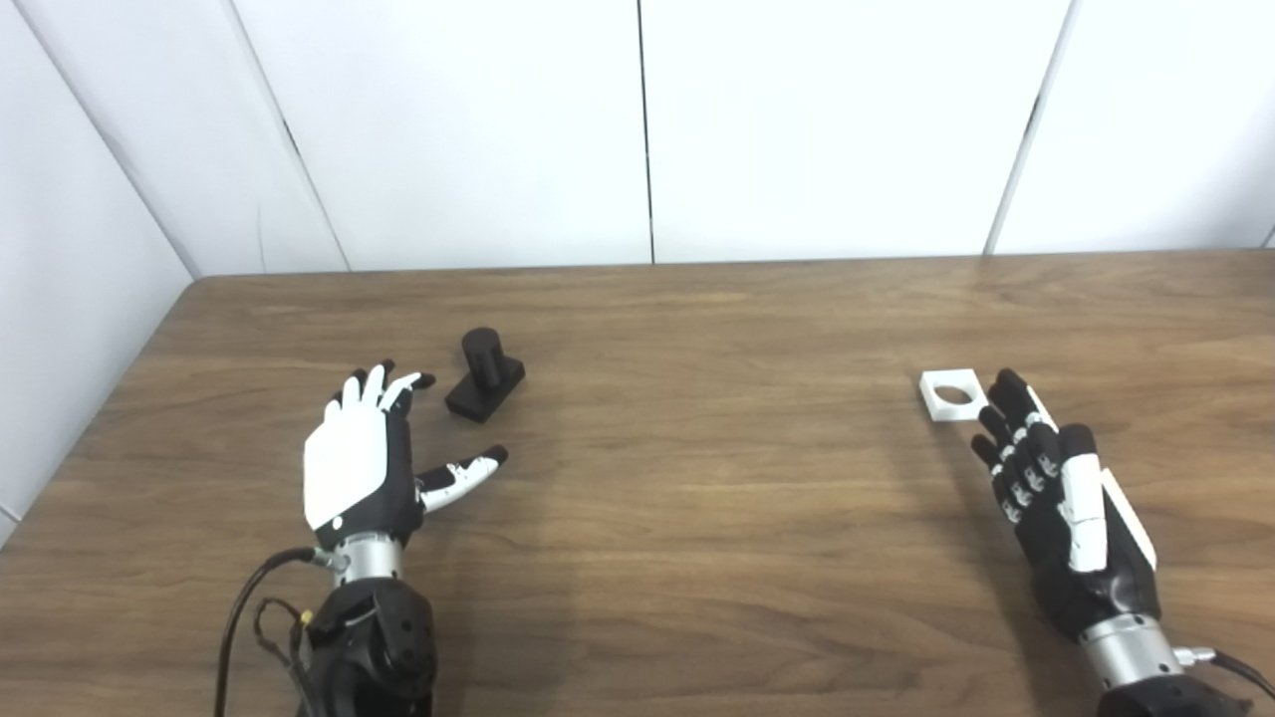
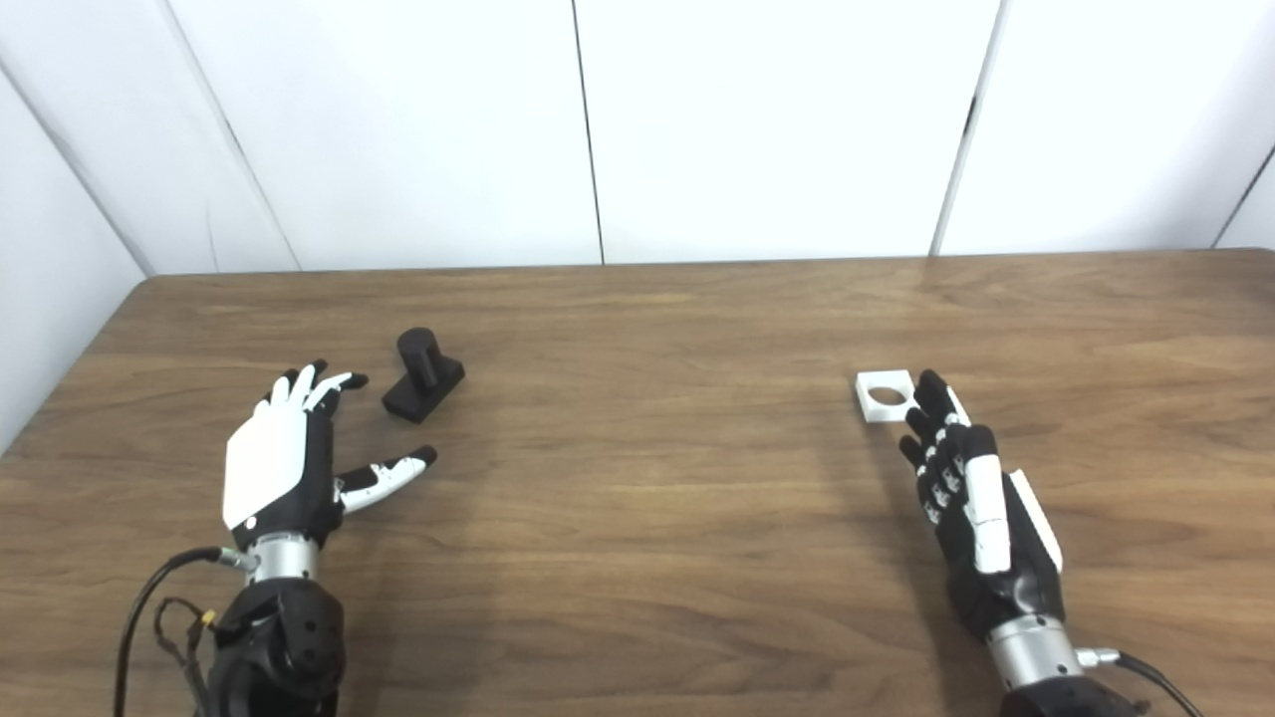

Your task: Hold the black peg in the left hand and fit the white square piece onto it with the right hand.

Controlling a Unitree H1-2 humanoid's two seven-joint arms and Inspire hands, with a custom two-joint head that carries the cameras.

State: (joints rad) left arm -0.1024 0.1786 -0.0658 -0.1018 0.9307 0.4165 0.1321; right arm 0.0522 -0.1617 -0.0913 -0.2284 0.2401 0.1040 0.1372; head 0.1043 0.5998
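Left robot hand [image 1: 364, 463] is hovering low over the left part of the brown wood-grain table [image 1: 697, 518], fingers spread wide and thumb splayed to the right, holding nothing. Just beyond its fingertips, slightly to the right, the black peg [image 1: 484, 374], a short matt cylinder rising from a flat rectangular base, is standing upright on the table, apart from the hand. Right robot hand [image 2: 971, 513] is lying open near the right edge, fingers extended and close together, empty; its fingertips are reaching just beside the white square plastic piece with a round hole [image 2: 885, 395], which is resting flat on the table. Whether they are touching it cannot be told.

Judged from this layout, the grasping of both parts is not yet begun. For a sound grip, the left robot hand should be closing around the peg's base, leaving the cylinder exposed and upright. The right robot hand should be pinching the white piece by its outer edges, keeping the hole unobstructed, since covered openings or a tilted peg would likely be jamming the fit.
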